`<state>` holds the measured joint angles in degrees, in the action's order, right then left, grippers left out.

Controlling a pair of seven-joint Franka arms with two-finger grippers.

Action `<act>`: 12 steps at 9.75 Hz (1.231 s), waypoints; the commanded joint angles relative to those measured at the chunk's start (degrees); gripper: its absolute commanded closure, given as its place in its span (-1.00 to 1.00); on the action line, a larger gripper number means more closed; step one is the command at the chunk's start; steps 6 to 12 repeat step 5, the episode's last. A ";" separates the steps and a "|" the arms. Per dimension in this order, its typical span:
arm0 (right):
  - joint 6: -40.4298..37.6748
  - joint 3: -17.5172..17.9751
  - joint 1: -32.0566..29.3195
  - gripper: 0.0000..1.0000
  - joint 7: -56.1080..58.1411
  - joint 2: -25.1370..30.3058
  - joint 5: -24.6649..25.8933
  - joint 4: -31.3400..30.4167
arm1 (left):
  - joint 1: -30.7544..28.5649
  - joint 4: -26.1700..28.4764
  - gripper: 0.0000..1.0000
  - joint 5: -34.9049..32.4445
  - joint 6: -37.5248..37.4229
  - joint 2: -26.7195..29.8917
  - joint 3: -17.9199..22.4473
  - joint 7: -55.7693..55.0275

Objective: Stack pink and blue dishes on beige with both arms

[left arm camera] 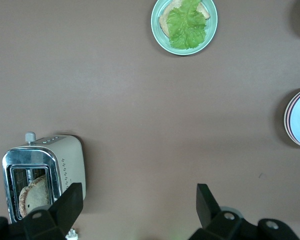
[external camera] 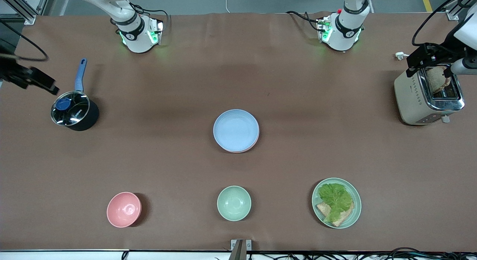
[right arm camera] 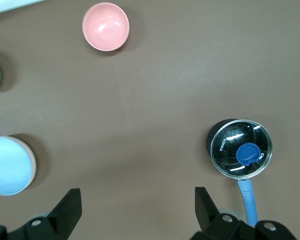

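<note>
Plates sit in one neat stack at the middle of the brown counter [external camera: 261, 66]: the blue plate [external camera: 236, 130] is on top, pale and matte with a shallow raised rim, and a thin pink edge of the pink plate [external camera: 249, 149] peeks out just beneath it on the side nearer the front camera. In the left wrist view the stack's rims show as layered bands, light blue, then pink, then a paler cream line at the outside that looks like the beige plate [left arm camera: 286, 119] at the bottom (only a sliver, so I can't be sure).

The left arm is almost still at its end of the counter, while the right arm is moving at its end. The left gripper [left arm camera: 140, 205] hangs in the air beside the toaster [external camera: 428, 94], which holds a slice of bread [external camera: 436, 78], and its fingers are spread wide with nothing between them. The right gripper [right arm camera: 139, 207] hangs at the right arm's end, close to the lidded saucepan [external camera: 73, 110] with its blue handle, its fingers also spread wide and empty.

Nearer the front camera than the stack stand a pink bowl [external camera: 124, 209], a mint-green bowl [external camera: 234, 203], and a mint-green plate [external camera: 356, 208] carrying lettuce [external camera: 335, 198] on bread, all well apart from the stack.
</note>
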<state>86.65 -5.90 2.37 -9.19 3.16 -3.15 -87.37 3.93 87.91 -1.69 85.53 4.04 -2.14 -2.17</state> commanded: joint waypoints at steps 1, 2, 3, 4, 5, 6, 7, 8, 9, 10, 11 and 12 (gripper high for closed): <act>-1.30 0.54 0.09 -1.00 1.28 -1.66 3.55 3.52 | -0.15 0.16 -1.00 0.46 -1.07 -1.31 0.12 1.20; -1.39 0.80 0.53 -1.00 1.28 -1.67 4.80 3.27 | -0.15 0.16 -1.00 0.46 -1.07 -1.32 0.55 1.20; -1.39 0.81 0.53 -1.00 1.28 -1.67 4.82 3.26 | -0.15 0.16 -1.00 0.63 -1.07 -1.32 1.25 1.46; -1.39 0.81 0.53 -1.00 1.19 -1.76 4.82 3.26 | -0.07 0.16 -1.00 0.64 -1.07 -1.32 1.26 1.47; -1.39 0.81 0.36 -1.00 1.02 -1.76 4.73 3.09 | 0.02 0.16 -1.00 0.64 -1.07 -1.32 1.26 1.38; -1.39 0.81 0.36 -1.00 1.02 -1.76 4.73 3.09 | 0.02 0.16 -1.00 0.64 -1.07 -1.32 1.26 1.38; -1.39 0.81 0.36 -1.00 1.02 -1.76 4.73 3.09 | 0.02 0.16 -1.00 0.64 -1.07 -1.32 1.26 1.38; -1.39 0.81 0.36 -1.00 1.02 -1.76 4.73 3.09 | 0.02 0.16 -1.00 0.64 -1.07 -1.32 1.26 1.38; -1.39 0.81 0.36 -1.00 1.02 -1.76 4.73 3.09 | 0.02 0.16 -1.00 0.64 -1.07 -1.32 1.26 1.38; -1.39 0.81 0.36 -1.00 1.02 -1.76 4.73 3.09 | 0.02 0.16 -1.00 0.64 -1.07 -1.32 1.26 1.38; -1.39 0.81 0.36 -1.00 1.02 -1.76 4.73 3.09 | 0.02 0.16 -1.00 0.64 -1.07 -1.32 1.26 1.38; -1.39 0.81 0.36 -1.00 1.02 -1.76 4.73 3.09 | 0.02 0.16 -1.00 0.64 -1.07 -1.32 1.26 1.38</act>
